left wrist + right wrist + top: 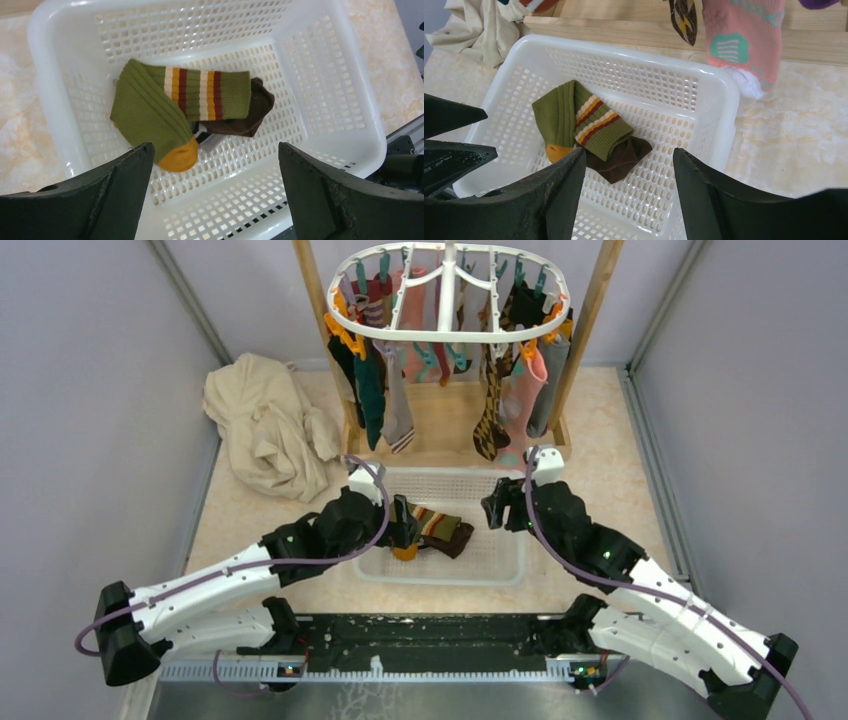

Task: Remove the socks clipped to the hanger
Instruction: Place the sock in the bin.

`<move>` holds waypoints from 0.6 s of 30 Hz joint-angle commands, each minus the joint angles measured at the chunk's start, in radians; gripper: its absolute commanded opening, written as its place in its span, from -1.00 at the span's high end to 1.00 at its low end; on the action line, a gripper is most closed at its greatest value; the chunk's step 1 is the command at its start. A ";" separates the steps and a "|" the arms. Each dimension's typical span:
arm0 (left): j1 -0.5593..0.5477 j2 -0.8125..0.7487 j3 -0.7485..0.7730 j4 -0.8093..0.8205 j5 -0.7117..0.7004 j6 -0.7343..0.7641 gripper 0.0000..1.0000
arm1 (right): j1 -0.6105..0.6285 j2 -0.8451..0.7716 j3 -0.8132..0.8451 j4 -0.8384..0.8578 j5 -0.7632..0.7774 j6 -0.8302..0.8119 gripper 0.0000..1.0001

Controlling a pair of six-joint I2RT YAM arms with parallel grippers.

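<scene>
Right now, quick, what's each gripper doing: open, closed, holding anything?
Left gripper: open, holding nothing, above the white basket.
Right gripper: open, holding nothing.

— What is shown of the basket (pixel 42 65)?
— Glossy, smooth white plastic, pierced in a grid. A ribbed knit is seen in the green sock (pixel 150 107), a finer matt one in the brown sock (pixel 255 112).
— And elsewhere?
— The hanger (pixel 449 280) is moulded in white plastic; the frame (pixel 590 310) is made of pale wood. The tabletop (pixel 794 130) is finished smooth and marbled. Matt, grainy dark fingers (pixel 345 200) are borne by the left end effector (pixel 215 150).
</scene>
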 commanded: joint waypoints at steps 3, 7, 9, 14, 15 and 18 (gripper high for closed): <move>0.005 0.089 0.075 0.151 -0.009 0.100 -0.98 | -0.001 0.032 0.116 0.017 0.074 -0.054 -0.31; 0.004 0.148 0.100 0.200 0.013 0.113 -0.98 | -0.004 0.093 0.221 0.047 0.098 -0.120 -0.31; 0.004 0.165 0.102 0.212 0.026 0.108 -0.98 | -0.009 0.131 0.258 0.081 0.104 -0.162 -0.31; 0.004 0.162 0.094 0.206 0.037 0.091 -0.98 | -0.115 0.231 0.288 0.206 0.009 -0.224 -0.30; 0.004 0.153 0.092 0.203 0.035 0.088 -0.98 | -0.141 0.245 0.285 0.230 -0.018 -0.224 -0.30; 0.005 0.126 0.081 0.194 0.031 0.083 -0.98 | -0.170 0.286 0.266 0.299 -0.036 -0.246 -0.27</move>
